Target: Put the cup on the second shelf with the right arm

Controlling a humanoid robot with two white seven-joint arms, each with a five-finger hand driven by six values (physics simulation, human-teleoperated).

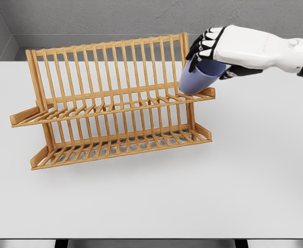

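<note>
A lavender-blue cup (198,76) hangs tilted, its base pointing down-left, just over the right end of the wooden rack's upper shelf (115,109). My right hand (209,51) comes in from the right edge and is shut on the cup, black-tipped fingers wrapped over its rim end. The cup's lower end seems to touch or nearly touch the shelf slats near the right bracket; I cannot tell which. The rack's lower shelf (120,147) holds nothing. My left arm does not show.
The two-tier wooden dish rack (110,67) stands on a white table (151,201), its tall slatted back behind the shelves. A grey wall runs behind the table's far edge.
</note>
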